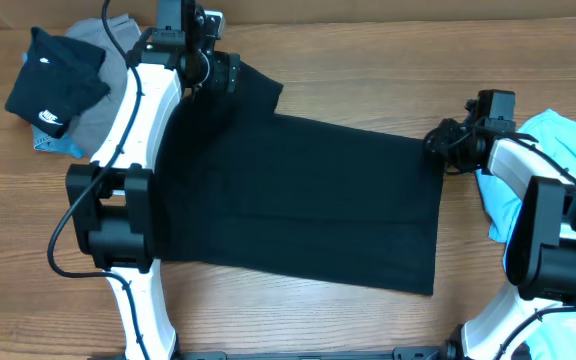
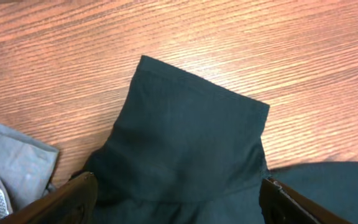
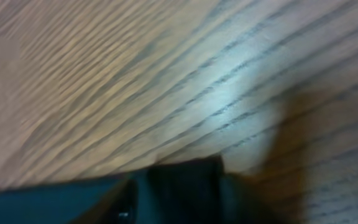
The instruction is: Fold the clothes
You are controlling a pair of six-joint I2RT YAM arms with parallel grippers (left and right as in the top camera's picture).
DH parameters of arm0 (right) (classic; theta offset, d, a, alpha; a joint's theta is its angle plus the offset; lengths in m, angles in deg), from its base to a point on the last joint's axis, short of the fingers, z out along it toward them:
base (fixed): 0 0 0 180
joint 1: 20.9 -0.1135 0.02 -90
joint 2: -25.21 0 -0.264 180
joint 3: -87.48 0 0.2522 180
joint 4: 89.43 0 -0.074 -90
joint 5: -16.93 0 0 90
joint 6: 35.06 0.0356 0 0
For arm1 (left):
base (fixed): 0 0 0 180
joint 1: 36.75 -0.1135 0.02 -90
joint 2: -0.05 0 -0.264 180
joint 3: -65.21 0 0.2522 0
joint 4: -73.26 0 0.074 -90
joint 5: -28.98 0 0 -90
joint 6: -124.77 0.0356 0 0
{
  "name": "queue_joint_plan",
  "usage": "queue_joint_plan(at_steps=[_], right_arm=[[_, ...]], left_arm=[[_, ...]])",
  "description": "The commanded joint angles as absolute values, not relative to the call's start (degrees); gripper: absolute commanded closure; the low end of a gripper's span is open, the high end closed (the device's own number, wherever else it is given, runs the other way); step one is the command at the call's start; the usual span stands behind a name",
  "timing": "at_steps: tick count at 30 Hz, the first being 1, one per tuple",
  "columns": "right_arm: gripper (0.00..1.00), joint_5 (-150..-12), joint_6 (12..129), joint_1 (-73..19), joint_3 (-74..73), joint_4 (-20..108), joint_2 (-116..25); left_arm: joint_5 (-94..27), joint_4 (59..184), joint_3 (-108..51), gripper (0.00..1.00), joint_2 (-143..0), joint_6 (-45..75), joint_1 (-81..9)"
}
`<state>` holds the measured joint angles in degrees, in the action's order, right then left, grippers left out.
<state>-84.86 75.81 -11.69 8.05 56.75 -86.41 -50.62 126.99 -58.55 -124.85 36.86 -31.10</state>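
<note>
Up at the upper left, left gripper (image 2: 177,186): wide open, holding nothing; its fingers (image 2: 79,196) sit on each side of the sleeve (image 2: 191,124).
Right gripper (image 1: 442,140): at the T-shirt's upper right corner. It is not pinching yet.
T-shirt (image 1: 308,200): flat across the middle of the table (image 1: 368,60).
Task so far: seems early, I think. The sleeve sticks out and the folds are left to do.
Arms: left reaches up the left side; right bends in from the right.
</note>
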Motion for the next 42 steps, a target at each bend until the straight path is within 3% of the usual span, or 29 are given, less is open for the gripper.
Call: queue_joint_plan(at_steps=[1,3,5,25,26,33,42], right_arm=[[0.71,-82.52,75.48,-11.88,7.11,56.84,-87.78],[0.84,-82.52,75.50,-11.82,7.08,56.86,-87.74],[0.90,-83.29,75.50,-11.73,7.08,56.54,-87.70],[0.93,-86.04,75.48,-11.73,7.11,49.61,-87.21],[0.93,-86.02,75.48,-11.73,7.11,49.39,-87.21],[0.94,-86.02,75.48,-11.49,7.08,48.56,-86.95],[0.96,-86.02,75.48,-8.34,7.08,44.60,-76.88]], left_arm=[[-51.34,125.70,-60.08,0.17,-126.87,37.36,-30.59],[-51.37,125.54,-60.08,0.17,-127.24,37.36,-30.62],[-51.26,125.26,-60.08,0.17,-127.89,37.36,-30.62],[-50.91,111.29,-60.08,0.27,-142.01,35.87,-29.89],[-50.86,110.90,-60.08,0.31,-142.19,35.81,-29.85],[-49.27,111.01,-60.12,0.96,-142.27,35.83,-29.85],[-48.28,116.36,-60.21,0.96,-133.99,32.84,-31.95]])
